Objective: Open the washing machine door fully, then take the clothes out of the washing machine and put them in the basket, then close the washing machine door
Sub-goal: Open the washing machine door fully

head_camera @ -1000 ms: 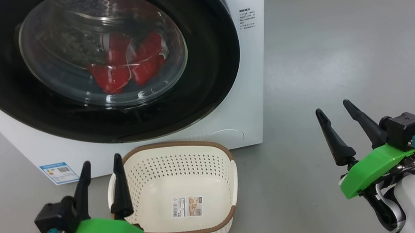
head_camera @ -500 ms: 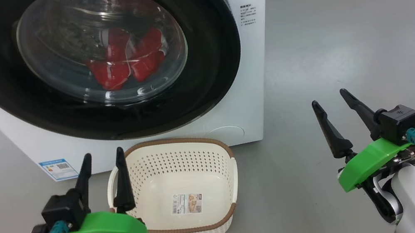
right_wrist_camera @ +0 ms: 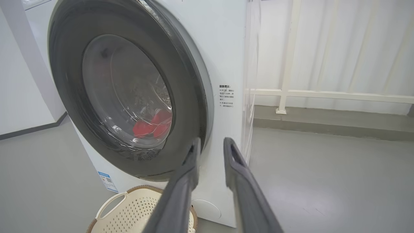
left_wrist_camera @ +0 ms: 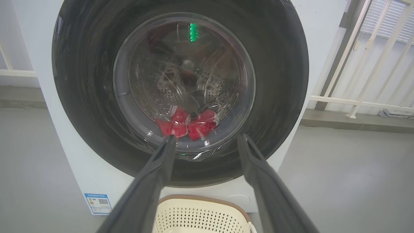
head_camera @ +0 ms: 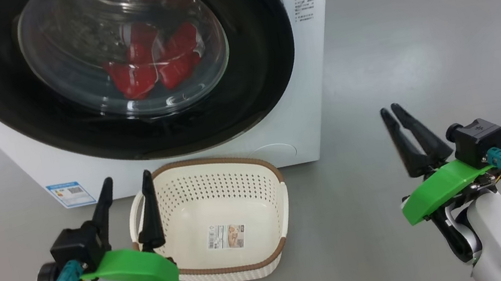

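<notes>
— Above the floor [head_camera: 415, 31], off to the right of the washing machine [head_camera: 311, 79], hangs the right claw [head_camera: 390, 109]. What could go wrong from there?

— Its fingers are drawn close, with only a narrow gap between them and nothing in it. The washing machine door [head_camera: 267, 56] is shut, and its glossy black rim stands out well from the white front. I'd judge the main risk is a slip. If the fingertips meet that rim away from its edge, they could skate across it instead of catching behind it.

— Anything else?

— The left claw [head_camera: 126, 177] is spread wide and empty, poised over the left rim of the basket [head_camera: 213, 159], which stands on the floor close under the door. I can't tell which side the hinge is on. If the door swings that way it may strike that claw, and a knock could shove the basket aside.

— Where is the door relative to the right claw?

— Ahead and to its left, well apart. From the right wrist view the fingertips aim roughly at the door's lower right edge, with no contact.

— And the clothes [head_camera: 152, 73]?

— Red, bunched low inside the machine behind the door's window [head_camera: 77, 47]. Neither claw can reach them until the door is open. The basket has no clothes in it yet.
</notes>
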You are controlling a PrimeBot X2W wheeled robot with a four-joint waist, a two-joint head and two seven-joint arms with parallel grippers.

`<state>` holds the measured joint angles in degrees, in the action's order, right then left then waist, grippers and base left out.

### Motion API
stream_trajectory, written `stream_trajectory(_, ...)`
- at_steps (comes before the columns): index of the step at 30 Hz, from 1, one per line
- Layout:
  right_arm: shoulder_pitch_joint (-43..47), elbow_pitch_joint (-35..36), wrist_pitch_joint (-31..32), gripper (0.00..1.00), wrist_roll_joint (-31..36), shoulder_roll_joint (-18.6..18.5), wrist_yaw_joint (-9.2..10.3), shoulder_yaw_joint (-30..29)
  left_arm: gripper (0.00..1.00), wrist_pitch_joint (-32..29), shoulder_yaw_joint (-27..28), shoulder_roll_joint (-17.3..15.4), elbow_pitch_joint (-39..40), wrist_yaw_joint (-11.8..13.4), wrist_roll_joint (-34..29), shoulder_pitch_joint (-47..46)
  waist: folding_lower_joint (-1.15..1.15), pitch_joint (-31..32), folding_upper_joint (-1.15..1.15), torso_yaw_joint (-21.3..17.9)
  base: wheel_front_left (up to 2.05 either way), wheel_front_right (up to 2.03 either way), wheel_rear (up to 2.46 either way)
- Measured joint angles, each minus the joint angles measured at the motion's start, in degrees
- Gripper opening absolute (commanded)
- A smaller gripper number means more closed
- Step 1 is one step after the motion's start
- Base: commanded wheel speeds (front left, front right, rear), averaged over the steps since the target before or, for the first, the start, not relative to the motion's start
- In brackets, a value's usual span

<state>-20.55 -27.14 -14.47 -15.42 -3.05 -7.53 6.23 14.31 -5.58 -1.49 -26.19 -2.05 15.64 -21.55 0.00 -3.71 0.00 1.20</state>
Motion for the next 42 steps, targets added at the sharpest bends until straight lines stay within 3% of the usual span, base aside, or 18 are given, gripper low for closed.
stream_trajectory(4, -0.1, 0.0, 0.0, 0.00, -3.0, 0.0, 0.00, 0.1, 1.00, 0.0, -0.3, 0.0, 0.5, -0.1, 0.0, -0.1, 0.00, -1.0, 0.00, 0.2, 0.00, 0.00, 0.00)
stream_trajectory(9, -4.2, -0.3, 0.0, 0.00, -16.5, -0.2, 0.00, 1.6, 1.00, 0.0, -1.1, 0.0, 2.8, -0.5, 0.6, -1.0, 0.00, -3.2, 0.00, 1.1, 0.00, 0.00, 0.00)
stream_trajectory(15, -8.0, 0.0, 1.4, 0.00, -26.2, -0.6, 0.00, 2.4, 1.00, 0.0, -1.5, 0.0, 4.8, -0.5, 1.4, -1.2, 0.00, -5.7, 0.00, 1.8, 0.00, 0.00, 0.00)
stream_trajectory(26, -15.5, 5.6, 9.9, 0.00, -48.0, -6.5, 0.01, 3.6, 1.00, 0.3, -3.4, 0.0, 9.5, -0.5, 3.1, -4.5, 0.00, -12.4, 0.00, 3.9, 0.00, 0.00, 0.00)
stream_trajectory(33, -21.1, 6.5, 17.8, 0.00, -62.5, -8.2, 0.01, 1.1, 1.00, 0.3, -4.5, 0.0, 11.5, -0.4, 3.1, -4.8, 0.00, -16.6, 0.00, 5.7, 0.00, 0.00, 0.00)
stream_trajectory(42, -28.3, 5.4, 28.0, 0.00, -74.5, -8.9, 0.04, -1.5, 1.00, 0.3, -6.5, 0.0, 13.2, -0.3, 3.1, -6.1, 0.00, -21.3, 0.00, 7.2, 0.00, 0.00, 0.00)
